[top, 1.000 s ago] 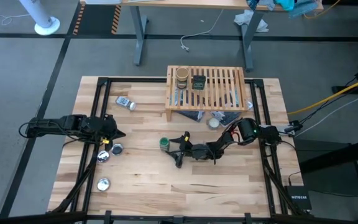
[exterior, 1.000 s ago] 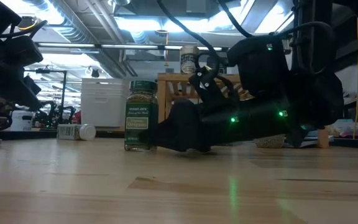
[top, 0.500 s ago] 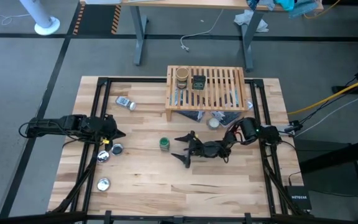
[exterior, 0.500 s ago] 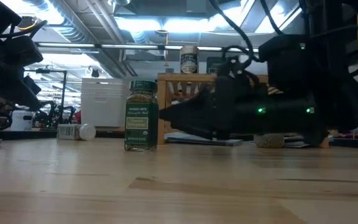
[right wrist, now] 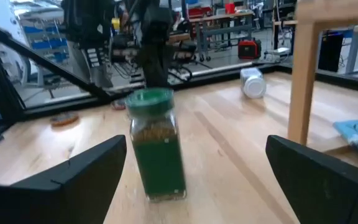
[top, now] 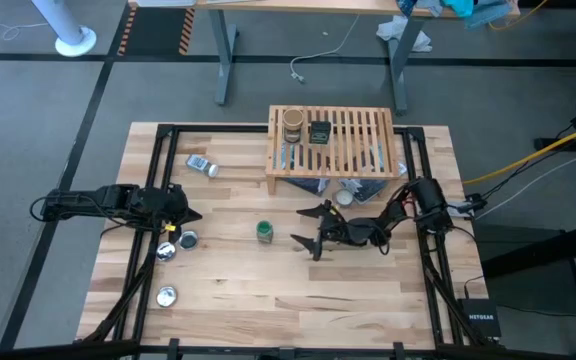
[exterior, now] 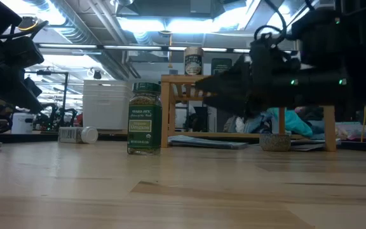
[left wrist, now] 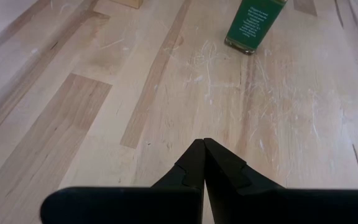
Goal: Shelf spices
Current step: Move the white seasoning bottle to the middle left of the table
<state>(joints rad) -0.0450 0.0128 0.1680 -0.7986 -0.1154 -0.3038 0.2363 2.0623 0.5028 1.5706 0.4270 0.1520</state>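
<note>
Butcher-block tabletop (top: 238, 290): green jar (top: 264, 232) stands upright at centre, shelf (top: 333, 150) at twelve o'clock. Right claw (top: 313, 228), wide and empty, hovers at its three o'clock; next, drawing back clear. Left claw (top: 190, 216) waits pinched.

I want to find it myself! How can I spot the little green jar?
Look at the wooden shelf at the table's far edge, then come toward the middle of the table. The green-lidded jar stands upright there alone, just beyond the open right gripper; the white-capped jar lies on its side.
</note>
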